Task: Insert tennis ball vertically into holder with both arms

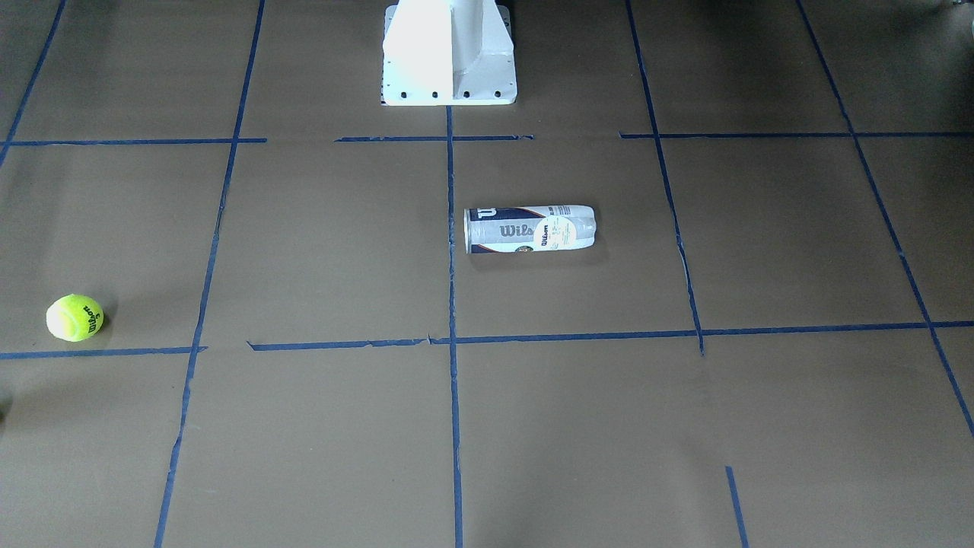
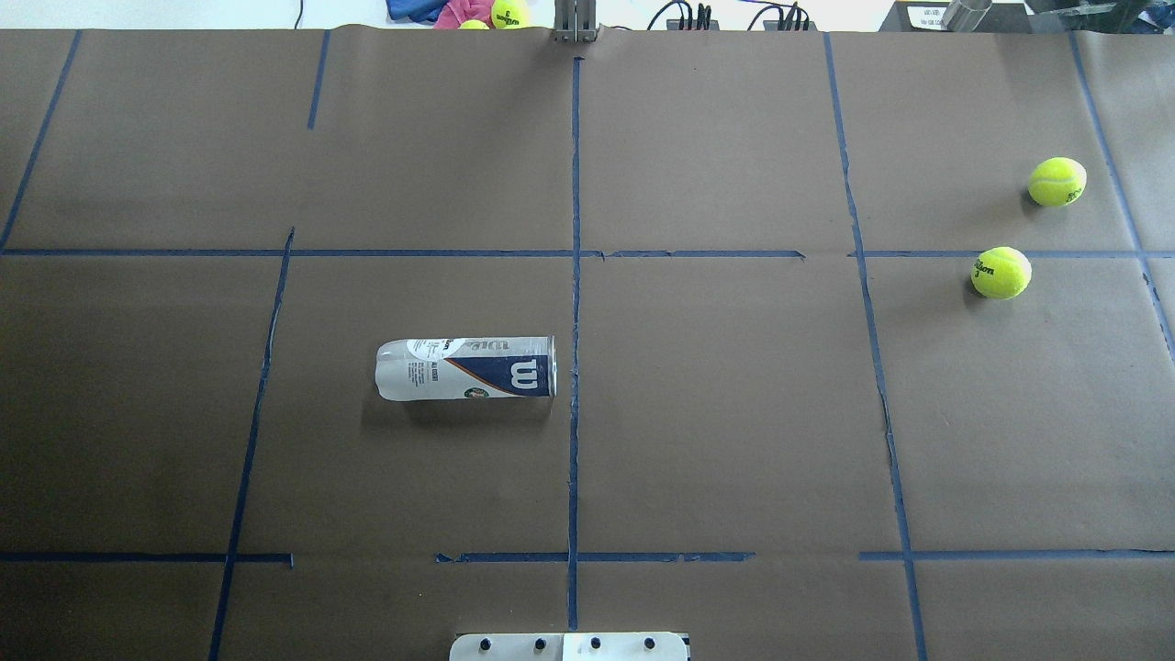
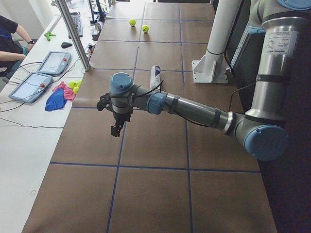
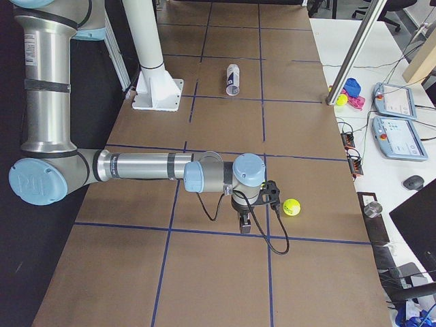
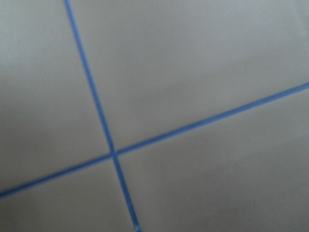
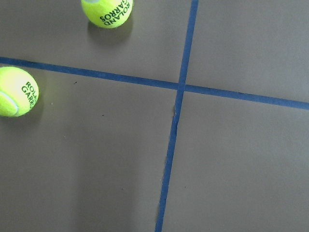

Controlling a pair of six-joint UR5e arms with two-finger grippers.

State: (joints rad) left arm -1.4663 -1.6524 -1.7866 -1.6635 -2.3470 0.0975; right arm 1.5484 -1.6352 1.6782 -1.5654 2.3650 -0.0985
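I observe the table (image 2: 734, 413) papered brown. The left arm (image 3: 194, 109) and right arm (image 4: 143, 165) reach over it. The holder (image 2: 466, 368) lies on its side near centre. For the left tool (image 3: 115, 130) and right tool (image 4: 245, 225), the jaws are open. The tennis ball (image 2: 1001, 273) rests far to the robot's right, near a second ball (image 2: 1057, 181).

Shot steeply down from opposite sides of brown paper-covered table (image 2: 734, 441).
Shared between both: clear navy-and-white labelled can (image 1: 529, 228); from wrists, close on blue tape lines (image 5: 113, 153).

Robotics lab: tape-gridded table (image 2: 734, 413), teach pendants (image 4: 394, 102).
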